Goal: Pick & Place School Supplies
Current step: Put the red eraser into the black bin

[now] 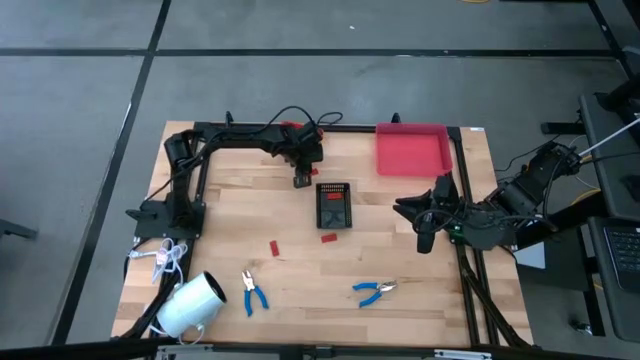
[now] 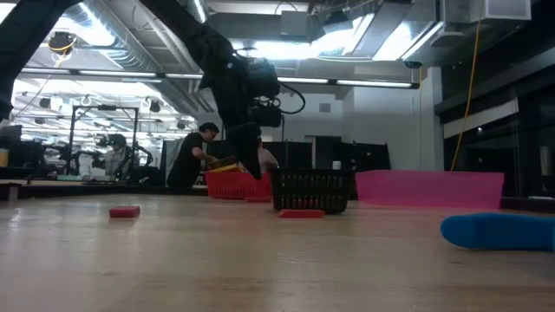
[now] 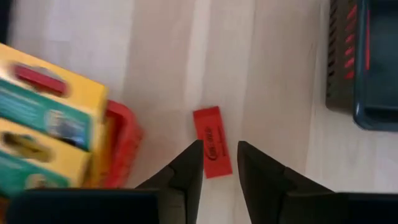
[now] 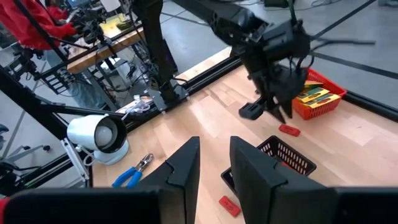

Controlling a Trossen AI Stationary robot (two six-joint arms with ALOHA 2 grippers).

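Left gripper (image 3: 219, 163) hung low over the pale wooden tabletop (image 1: 300, 290), dark fingers (image 3: 186, 168) parted either side of a small flat red printed piece (image 3: 212, 142) lying beside a red mesh basket (image 3: 121, 146) holding yellow-and-green printed boxes (image 3: 46, 124). Nothing gripped. Right gripper (image 4: 214, 165) waited at the tabletop's right edge, fingers slightly apart and empty. Elsewhere: black mesh basket (image 1: 334, 204), two more red pieces (image 1: 274, 246), two blue-handled pliers (image 1: 253, 292), pink tray (image 1: 411, 148), white lamp (image 1: 190, 302).
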